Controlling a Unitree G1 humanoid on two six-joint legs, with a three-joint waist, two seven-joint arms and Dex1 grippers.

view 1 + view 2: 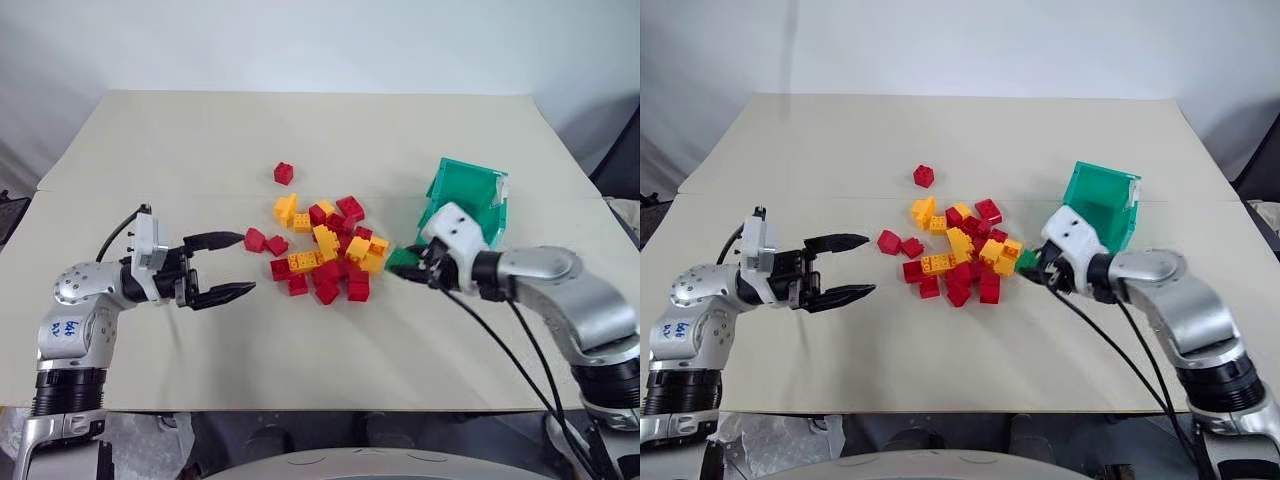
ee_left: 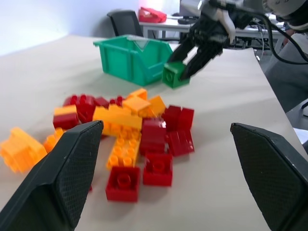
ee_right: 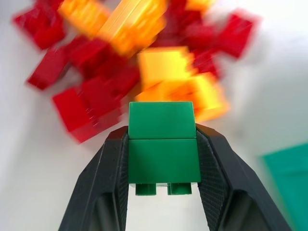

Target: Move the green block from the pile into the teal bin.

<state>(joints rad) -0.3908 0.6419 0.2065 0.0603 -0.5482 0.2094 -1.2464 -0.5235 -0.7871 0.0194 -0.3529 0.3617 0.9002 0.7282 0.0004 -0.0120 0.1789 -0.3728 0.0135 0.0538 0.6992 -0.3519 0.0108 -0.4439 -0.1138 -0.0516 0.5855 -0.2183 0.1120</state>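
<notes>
Black fingers of the right gripper [image 3: 163, 159] clamp the green block [image 3: 162, 147] from both sides, at the pile's [image 1: 325, 250] edge nearest the teal bin [image 1: 470, 200], not yet in it. The left gripper [image 1: 232, 266] hangs level on the pile's opposite side, jaws wide apart, holding nothing. One red brick [image 1: 284, 173] (a stray) lies apart, farther up the beige table [image 1: 180, 140].

The pile [image 1: 325, 250] crowds just beside the teal bin [image 1: 470, 195]; bare table [image 1: 180, 140] lies elsewhere.
</notes>
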